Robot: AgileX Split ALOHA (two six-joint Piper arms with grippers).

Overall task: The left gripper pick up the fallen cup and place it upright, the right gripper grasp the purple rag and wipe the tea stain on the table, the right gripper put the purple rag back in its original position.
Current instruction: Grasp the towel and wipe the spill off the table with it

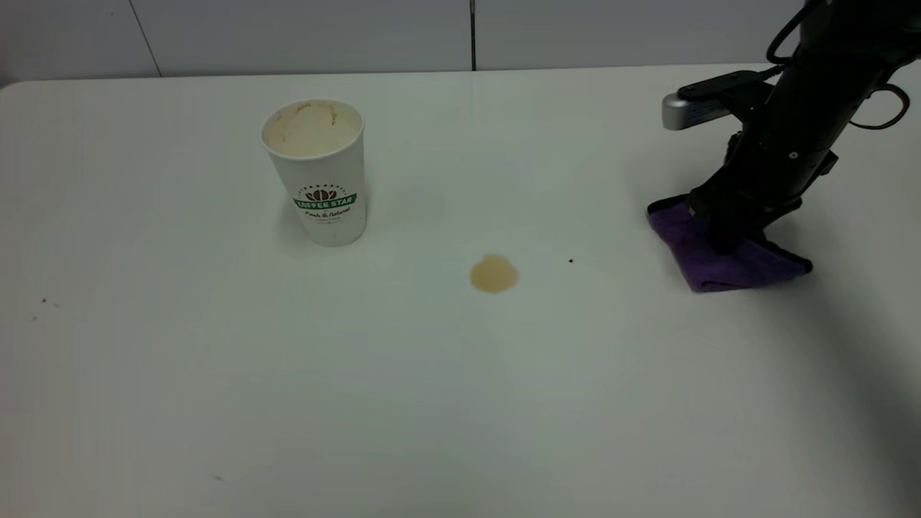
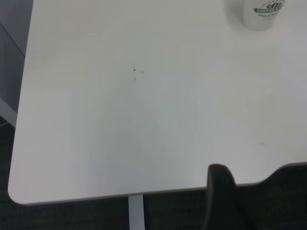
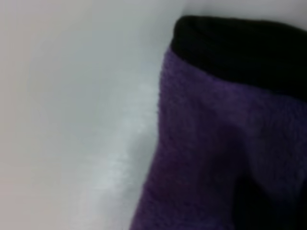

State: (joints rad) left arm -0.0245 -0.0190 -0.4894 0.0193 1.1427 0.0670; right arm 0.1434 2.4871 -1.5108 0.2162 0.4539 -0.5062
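The white paper cup [image 1: 316, 173] with a green logo stands upright at the back left of the table; it also shows in the left wrist view [image 2: 261, 13]. A small brown tea stain [image 1: 493, 273] lies near the table's middle. The purple rag [image 1: 719, 252] lies at the right. My right gripper [image 1: 725, 234] is pressed down into it and shut on it; the rag fills about the right half of the right wrist view [image 3: 216, 143]. My left gripper [image 2: 249, 194] is open and empty, parked beyond the table's edge, far from the cup and out of the exterior view.
The white table [image 1: 460, 396] has a few dark specks [image 1: 570, 260] near the stain and at the left [image 1: 43, 301]. The table's edge and corner [image 2: 19, 196] show in the left wrist view, with dark floor beyond.
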